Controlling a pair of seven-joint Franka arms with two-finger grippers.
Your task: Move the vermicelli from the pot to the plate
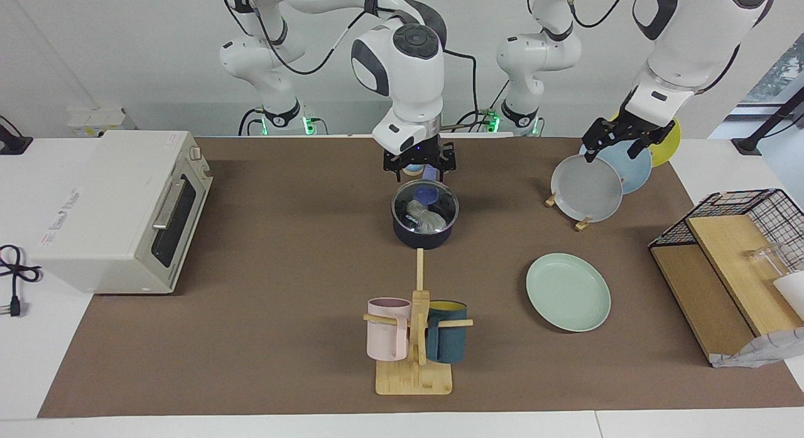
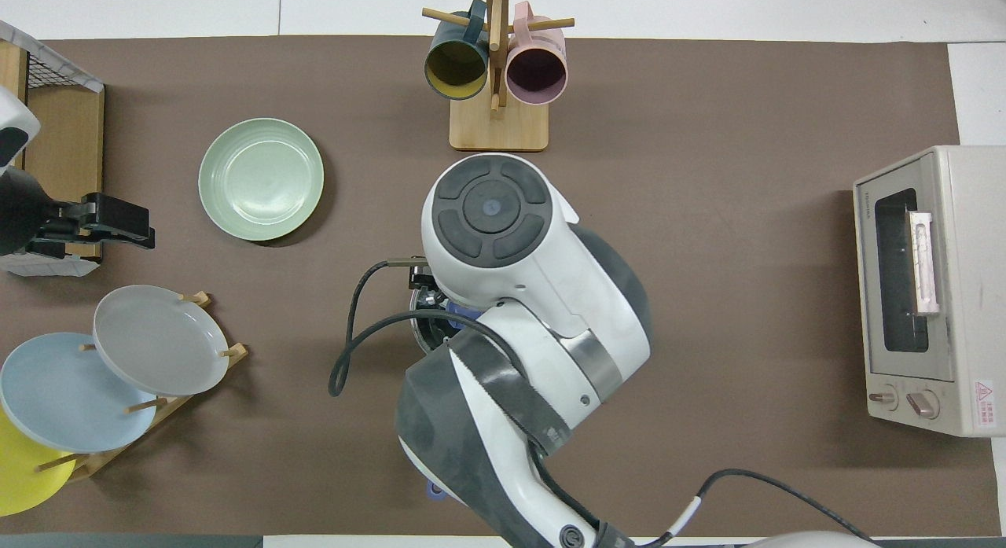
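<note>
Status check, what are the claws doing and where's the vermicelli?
Right claw open, over the pot. Left claw open, waiting over the plate rack. Vermicelli in pot, glass lid on. Mint plate bare.

light: bright, even, cast from above
shadows: soft, short, seen under the plate (image 1: pixel 568 291)
focus: sharp; no glare noted

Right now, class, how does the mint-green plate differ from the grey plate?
The mint-green plate lies flat on the table; the grey plate stands tilted in a wooden rack. The mint-green plate sits alone; the grey plate overlaps a light blue plate. Both are round and empty.
</note>
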